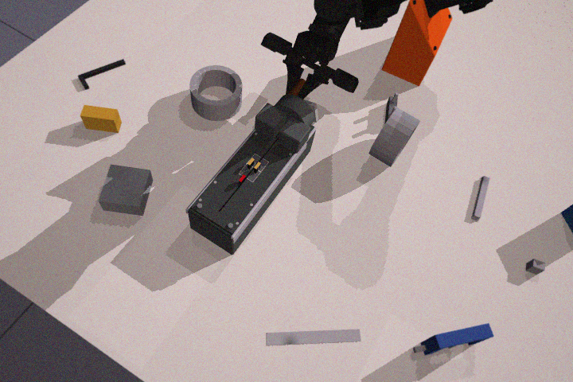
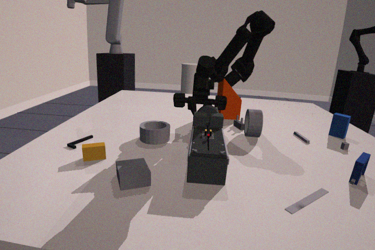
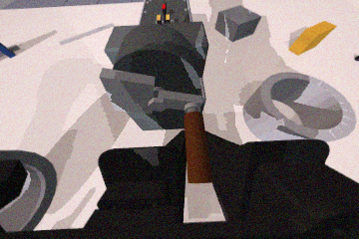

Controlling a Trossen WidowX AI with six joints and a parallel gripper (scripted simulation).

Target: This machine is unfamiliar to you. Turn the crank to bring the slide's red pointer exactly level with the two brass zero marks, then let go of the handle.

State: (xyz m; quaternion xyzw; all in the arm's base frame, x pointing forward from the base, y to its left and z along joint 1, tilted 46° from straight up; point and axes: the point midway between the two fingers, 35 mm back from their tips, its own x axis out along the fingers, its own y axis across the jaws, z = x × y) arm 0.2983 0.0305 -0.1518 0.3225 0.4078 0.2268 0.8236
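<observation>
The parallel-jaw gripper (image 1: 299,85) (image 3: 191,133) is closing on the brown crank handle (image 1: 298,87) (image 3: 197,146), which is running lengthwise out from between the dark fingers toward the machine. The slide machine (image 1: 247,180) (image 2: 207,164) (image 3: 158,37) is lying just ahead of the fingertips, its round drum housing (image 3: 153,65) nearest them and its long deck stretching away beyond. On that deck the red pointer (image 1: 242,178) (image 2: 208,134) (image 3: 164,6) is sitting on the far side of the two brass zero marks (image 1: 254,164) (image 2: 208,130) (image 3: 163,17) as seen from the gripper, near them but not level.

The handle is looking smooth, rigid and slim, probably light to swing, with most resistance likely coming from the slide's screw. Being round, it may be slipping or twisting in the pads if the wrist strays off the crank's circle. The middle of the brown grip is seeming the best hold, leaving the grey crank arm (image 3: 175,100) free of the fingertips. Small, slow arcs are suiting it, since overshooting is easy this close; the turning direction is needing to be judged from the pointer's response.
</observation>
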